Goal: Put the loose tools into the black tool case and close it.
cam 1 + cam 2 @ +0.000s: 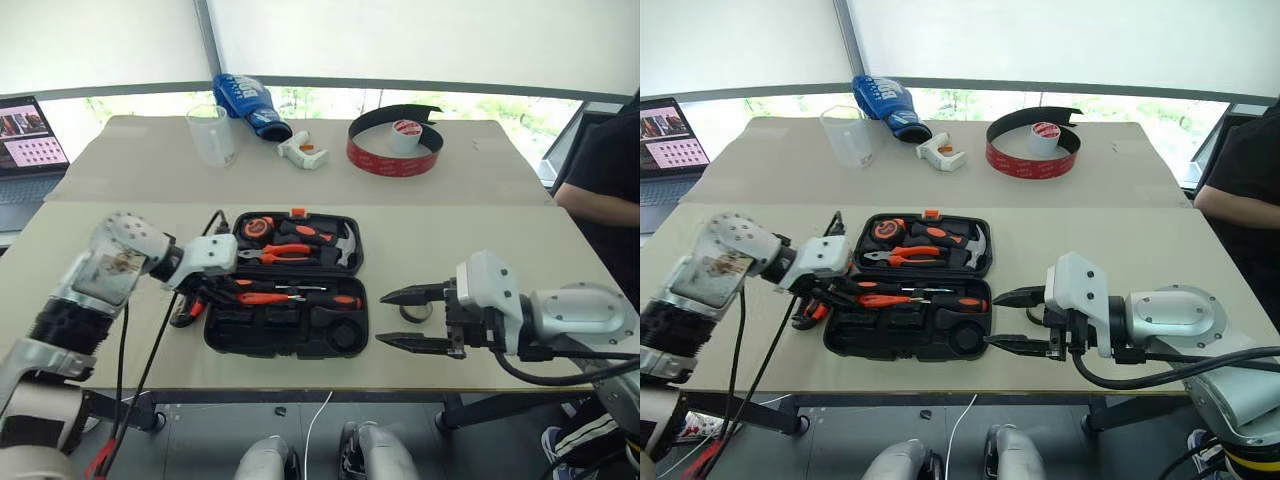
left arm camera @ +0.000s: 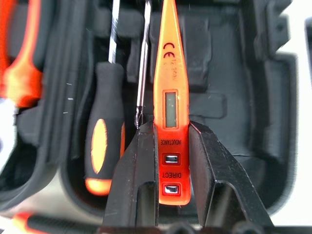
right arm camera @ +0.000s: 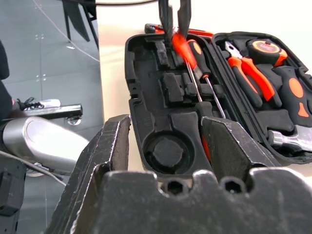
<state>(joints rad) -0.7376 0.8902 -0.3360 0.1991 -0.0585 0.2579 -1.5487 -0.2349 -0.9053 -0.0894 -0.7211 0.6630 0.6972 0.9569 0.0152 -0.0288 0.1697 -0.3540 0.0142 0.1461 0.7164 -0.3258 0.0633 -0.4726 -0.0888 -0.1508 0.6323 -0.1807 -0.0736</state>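
Note:
The black tool case (image 1: 228, 338) lies open in the middle of the near table. Its far half holds pliers, a hammer and a tape measure. My left gripper (image 2: 168, 129) is shut on the slim all-orange screwdriver (image 2: 170, 97), held low over the case's near half at its left end. Beside it a black-and-orange screwdriver (image 2: 102, 151) lies in a slot. A black-and-orange utility knife (image 1: 188, 310) lies on the table left of the case, partly hidden by that gripper. My right gripper (image 1: 382, 318) stands open just right of the case, and the small dark tape roll (image 1: 415, 313) lies on the table between its fingers.
On the far table stand a red-and-black tape coil (image 1: 393, 140), a white-and-orange gun-shaped tool (image 1: 300, 152), a clear cup (image 1: 212, 135) and a blue boxing glove. A laptop (image 1: 30, 150) is at far left, a person's arm (image 1: 600, 205) at right. Cables (image 1: 150, 340) hang at the left.

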